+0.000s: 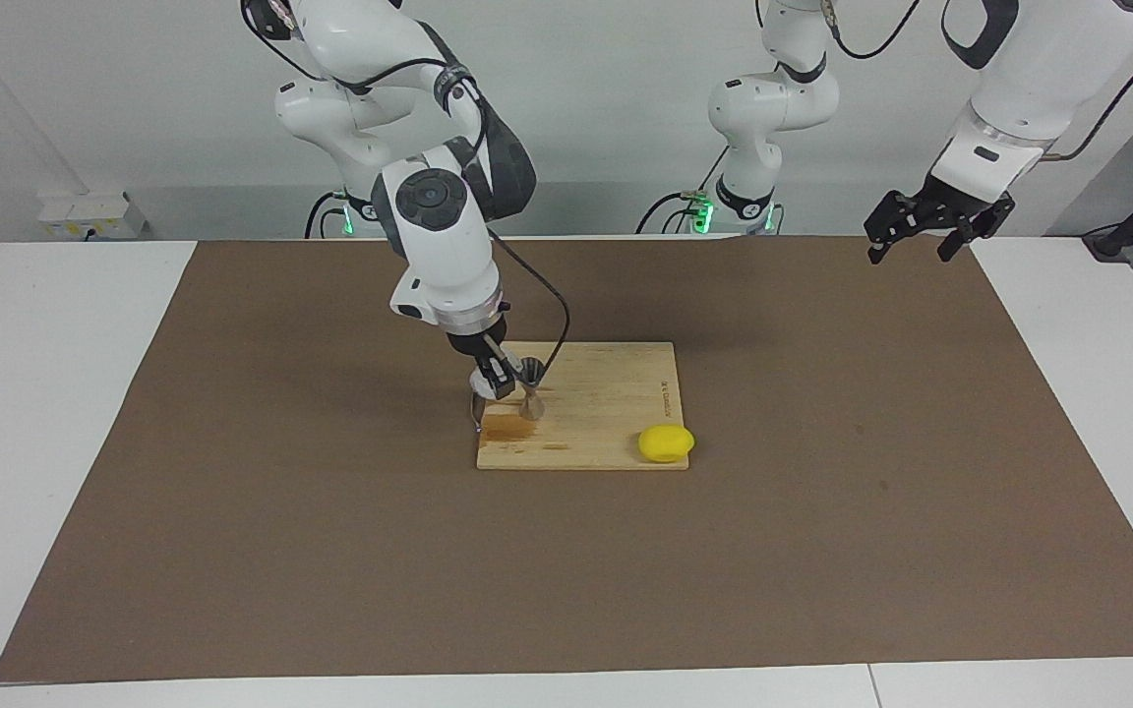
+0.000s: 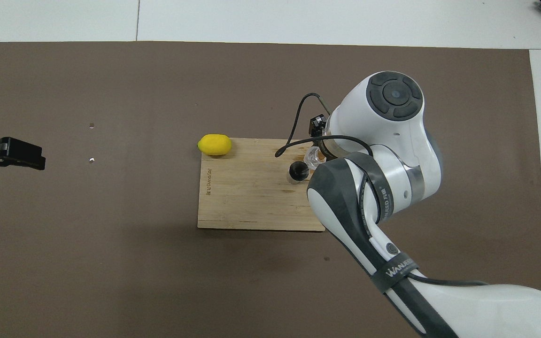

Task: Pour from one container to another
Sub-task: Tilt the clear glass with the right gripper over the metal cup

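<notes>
Right hand [image 1: 500,379] tips glass cup [image 1: 484,382] beside jigger [image 1: 530,391].

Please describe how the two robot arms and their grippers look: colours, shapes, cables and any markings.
Both arms are glossy white with rounded segments, dark grey joint caps and panels. The right arm carries a black band with white lettering and a loose black cable. The left gripper and right gripper are black.

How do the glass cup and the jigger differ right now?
The glass cup is clear; the jigger is silvery steel with a narrow waist. The cup is held in the right gripper, tipped toward the jigger; the jigger stands upright, ungripped, on the cutting board. Both are small vessels at the board's right-arm end.
</notes>
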Robot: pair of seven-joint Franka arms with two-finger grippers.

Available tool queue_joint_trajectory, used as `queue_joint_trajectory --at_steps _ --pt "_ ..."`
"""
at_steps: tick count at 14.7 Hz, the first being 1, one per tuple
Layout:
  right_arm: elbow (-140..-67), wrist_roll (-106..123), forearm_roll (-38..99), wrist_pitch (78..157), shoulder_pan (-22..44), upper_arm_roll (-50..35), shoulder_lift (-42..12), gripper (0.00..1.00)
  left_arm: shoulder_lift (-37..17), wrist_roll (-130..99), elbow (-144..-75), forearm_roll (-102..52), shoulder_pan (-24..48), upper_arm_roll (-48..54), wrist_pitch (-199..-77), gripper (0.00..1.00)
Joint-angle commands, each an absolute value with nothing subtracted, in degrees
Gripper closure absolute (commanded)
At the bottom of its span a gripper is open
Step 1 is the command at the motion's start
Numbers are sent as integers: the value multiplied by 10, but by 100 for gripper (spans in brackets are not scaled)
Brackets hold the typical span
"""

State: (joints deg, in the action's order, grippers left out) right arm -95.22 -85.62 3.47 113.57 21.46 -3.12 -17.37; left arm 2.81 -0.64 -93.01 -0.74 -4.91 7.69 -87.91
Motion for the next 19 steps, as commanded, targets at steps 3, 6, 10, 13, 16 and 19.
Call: queue_joint_trajectory --at_steps 3,6,10,13,16,19 --pt "-949 -877 -15 1139 236 -31 -171 100 44 -2 -945 -14 -55 79 -882 0" --pt "-953 -877 -34 1138 237 -31 -171 100 44 -2 -945 -14 -55 79 -882 0" --pt "-957 -877 -54 1138 245 -31 -168 100 44 -2 -945 -14 -55 79 -882 0" --pt "-958 -877 -62 1138 246 -32 -167 100 44 -2 -945 -14 -55 79 -882 0" --pt "-959 -877 -68 1137 246 -32 -167 100 44 -2 -945 -14 -55 79 -882 0" --pt "-959 -877 -71 1137 246 -32 -167 100 44 -2 -945 -14 -55 79 -882 0"
